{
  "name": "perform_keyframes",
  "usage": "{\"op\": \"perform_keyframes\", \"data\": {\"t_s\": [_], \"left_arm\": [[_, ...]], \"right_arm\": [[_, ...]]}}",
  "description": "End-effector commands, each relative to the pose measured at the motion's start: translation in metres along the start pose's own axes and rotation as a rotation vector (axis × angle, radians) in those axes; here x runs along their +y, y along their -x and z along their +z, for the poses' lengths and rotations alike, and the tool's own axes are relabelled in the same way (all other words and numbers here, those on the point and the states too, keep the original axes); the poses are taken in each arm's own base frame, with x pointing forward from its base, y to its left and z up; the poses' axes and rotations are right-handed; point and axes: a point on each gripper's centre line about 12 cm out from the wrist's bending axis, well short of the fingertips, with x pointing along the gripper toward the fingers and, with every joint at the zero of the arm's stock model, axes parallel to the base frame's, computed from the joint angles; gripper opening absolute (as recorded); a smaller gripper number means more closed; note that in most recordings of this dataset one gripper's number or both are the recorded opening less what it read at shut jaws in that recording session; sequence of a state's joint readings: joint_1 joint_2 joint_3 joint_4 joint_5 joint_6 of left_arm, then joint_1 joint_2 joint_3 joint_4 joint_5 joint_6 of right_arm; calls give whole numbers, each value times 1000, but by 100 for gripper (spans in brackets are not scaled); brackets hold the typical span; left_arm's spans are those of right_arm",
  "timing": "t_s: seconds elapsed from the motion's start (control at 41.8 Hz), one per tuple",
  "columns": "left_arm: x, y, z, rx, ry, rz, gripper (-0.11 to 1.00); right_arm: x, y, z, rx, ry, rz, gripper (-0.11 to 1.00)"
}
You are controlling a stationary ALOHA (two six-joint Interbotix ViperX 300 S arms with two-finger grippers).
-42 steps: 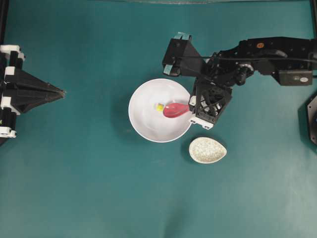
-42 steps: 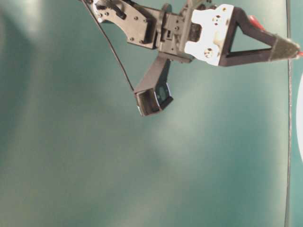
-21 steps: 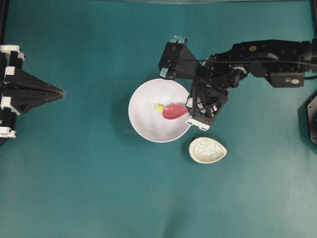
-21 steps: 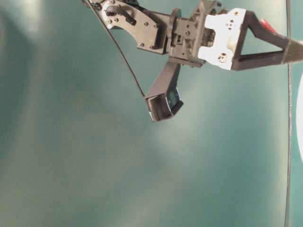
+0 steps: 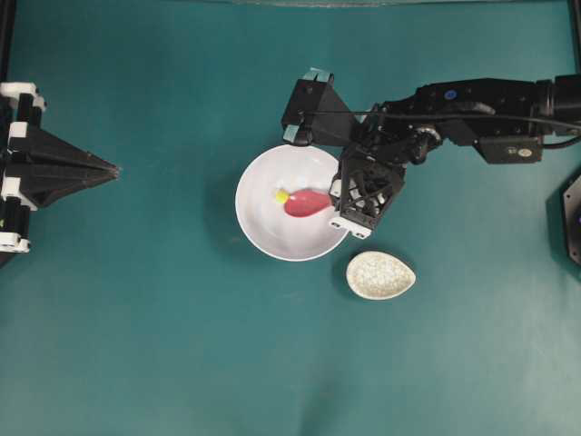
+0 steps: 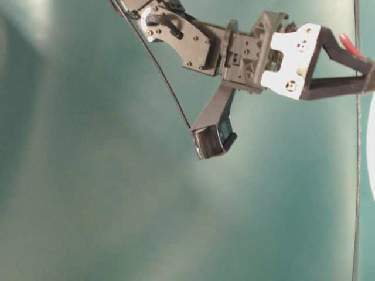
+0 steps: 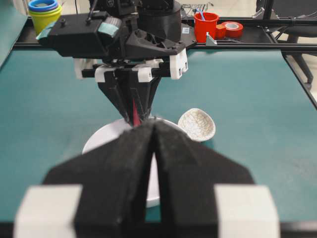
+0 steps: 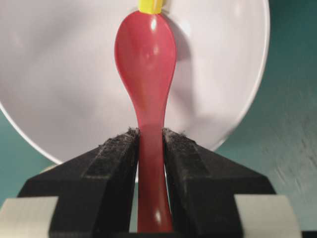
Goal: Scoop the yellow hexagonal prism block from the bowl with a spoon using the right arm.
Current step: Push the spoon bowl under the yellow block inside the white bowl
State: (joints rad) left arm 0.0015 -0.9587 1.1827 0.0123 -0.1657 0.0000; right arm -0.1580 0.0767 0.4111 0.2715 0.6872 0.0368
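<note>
Over the bowl (image 5: 272, 232), jaws pinch the spoon (image 8: 146, 54), its tip at the yellow block (image 8: 150, 6).
Keep the scoop's tip low, sliding under.

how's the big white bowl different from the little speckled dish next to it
The bowl is round, plain white and much larger; the speckled dish is teardrop-shaped with a crackled off-white pattern. The bowl holds the spoon's scoop and the yellow block; the dish holds nothing. Both sit upright on the green table.

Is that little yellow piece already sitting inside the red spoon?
No, the yellow block lies in the bowl just past the tip of the spoon, whose scoop is bare.
</note>
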Motion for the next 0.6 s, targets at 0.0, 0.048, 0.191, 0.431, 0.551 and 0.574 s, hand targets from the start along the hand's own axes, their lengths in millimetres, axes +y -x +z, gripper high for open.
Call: {"op": "perform_keyframes", "data": {"t_s": [0.0, 0.048, 0.191, 0.431, 0.551, 0.574], "left_arm": [[0, -2, 4, -9, -3, 1, 0], [0, -2, 4, -11, -3, 1, 0], [0, -2, 4, -11, -4, 1, 0], [0, -2, 4, -11, -4, 1, 0], [0, -2, 4, -9, -4, 1, 0], [0, -2, 5, -11, -3, 1, 0]], "right_arm": [[5, 11, 13, -70, 15, 9, 24], [5, 11, 14, -81, 16, 9, 24], [4, 11, 18, -115, 22, 5, 24], [4, 12, 24, -168, 23, 7, 24], [5, 13, 26, -184, 23, 8, 24], [5, 14, 27, -188, 24, 9, 24]]}}
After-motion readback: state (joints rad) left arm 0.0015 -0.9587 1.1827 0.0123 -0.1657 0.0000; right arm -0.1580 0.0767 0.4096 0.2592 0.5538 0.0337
